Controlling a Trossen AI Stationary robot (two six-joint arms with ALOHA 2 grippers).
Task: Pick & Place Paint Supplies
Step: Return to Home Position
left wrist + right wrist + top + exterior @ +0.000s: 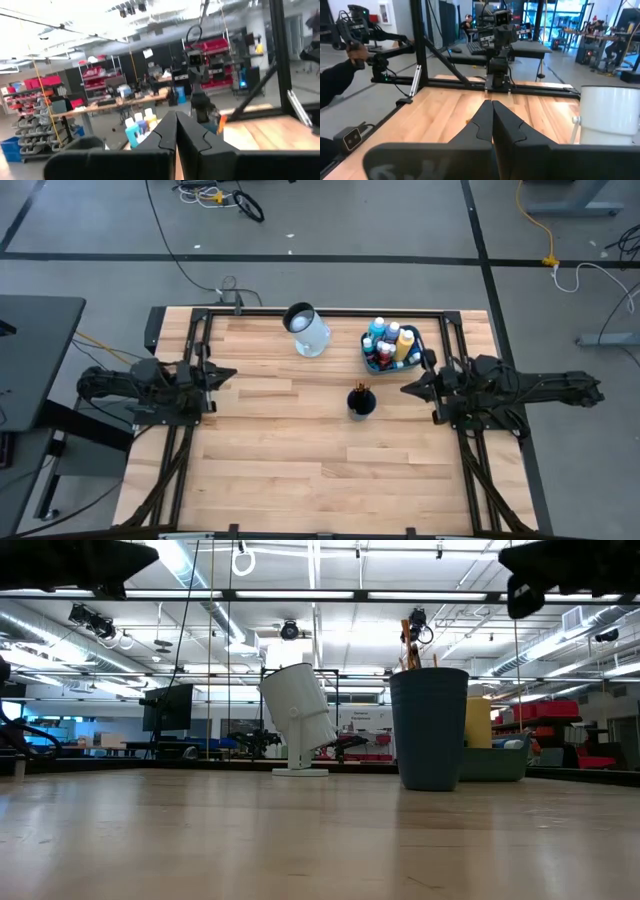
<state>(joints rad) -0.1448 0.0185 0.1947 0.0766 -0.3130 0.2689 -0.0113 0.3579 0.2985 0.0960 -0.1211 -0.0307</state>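
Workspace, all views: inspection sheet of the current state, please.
Surface: wooden table, two containers and a lamp on it.
Job's things: paint bottles in the teal tub; paintbrushes upright in the dark blue cup.
Clutter: white lamp, head tilted.
End effectors: left end effector at the table's left side, right end effector beside the cup, apart from it; both shut, holding nothing.
Cables: yellow cable and black cables on the floor.
Surroundings: a person's dark sleeve beyond the table; shelving behind.

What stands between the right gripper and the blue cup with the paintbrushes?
Nothing visible does. Only table wood lies between the right gripper and the blue cup holding the paintbrushes; the teal tub stands off that line.
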